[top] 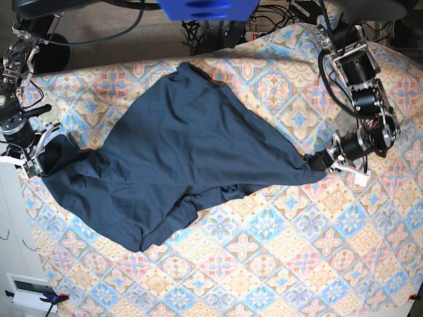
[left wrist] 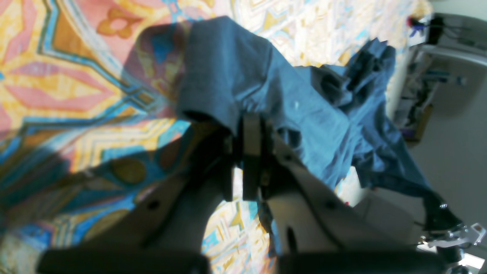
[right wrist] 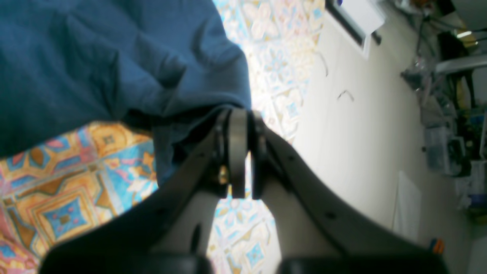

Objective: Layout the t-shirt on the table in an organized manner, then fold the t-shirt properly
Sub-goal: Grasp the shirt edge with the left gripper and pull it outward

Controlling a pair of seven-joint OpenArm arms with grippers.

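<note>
Patterned cloth of pastel diamond tiles covers the desk. One navy shirt lies spread across its middle, wrinkled, stretched between both arms, with one part reaching toward the far edge and a lobe hanging toward the near side. Left gripper, on the base view's right, has its jaws clenched on a drawn-out point of the fabric; its wrist view shows cloth bunched at the closed tips. Right gripper, at the desk's opposite edge, has its jaws clamped on the shirt's other end, fabric gathered above the tips.
</note>
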